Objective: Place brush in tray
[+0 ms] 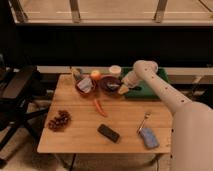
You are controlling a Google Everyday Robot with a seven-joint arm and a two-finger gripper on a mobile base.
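Brush (121, 90), step in hand: closing the claw on it, as I judge it. A slim dark thing with a pale end sits right at the claw (125, 88), over the seam between the maroon bowl (107, 84) and the tray's left wall. I take that for the brush, and it does not look laid down in the tray yet.
Next move: calls for the claw to stay in place and finish closing on the brush.
Surface (120, 120): wooden, and carries everything named here.
Arm (160, 92): comes in from the right foreground, bends at the rear and angles down to the left.
Tray: green with low walls, at the rear right. Its floor shows to the right of the claw.
Maroon bowl: just beside the tray's left end, with something dark inside that I cannot name.
Second bowl (85, 85): left of the maroon one, holding a grey-blue thing.
Claw: low at the tray's left end. I cannot tell whether it is clenched or released.
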